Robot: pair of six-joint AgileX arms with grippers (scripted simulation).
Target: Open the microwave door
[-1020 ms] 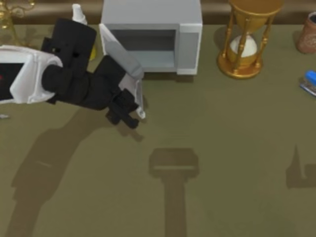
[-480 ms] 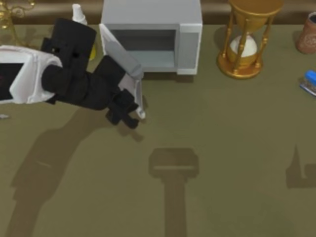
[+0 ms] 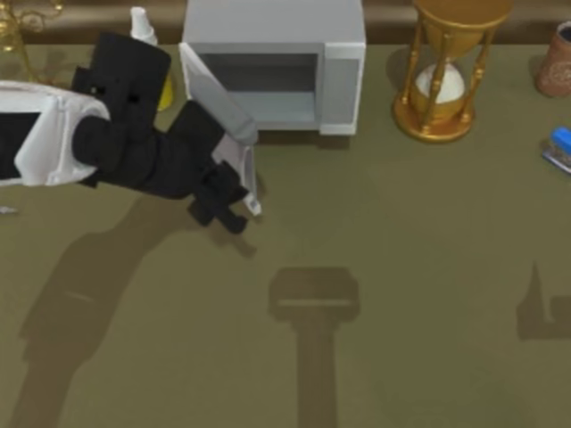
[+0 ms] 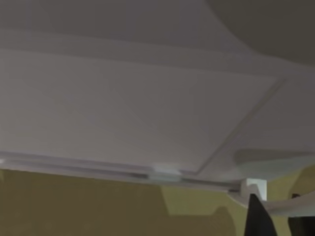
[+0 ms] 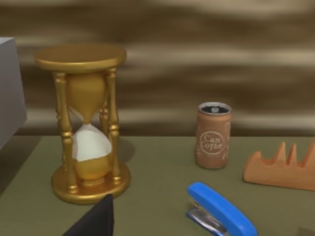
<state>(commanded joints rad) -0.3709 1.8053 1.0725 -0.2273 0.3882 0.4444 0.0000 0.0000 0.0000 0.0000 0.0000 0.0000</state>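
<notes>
Now: microwave door (image 3: 219, 111) swung open | left gripper (image 3: 234, 207) clenched on door's handle edge | right arm unseen

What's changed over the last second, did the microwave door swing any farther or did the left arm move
The left gripper, at the microwave door handle, drew slightly toward the table's left, swinging the door a touch wider. The microwave, hourglass and blue stapler stayed put.

White-shelled left arm (image 3: 36, 143) ends in blocky black wrist and jaws.
</notes>
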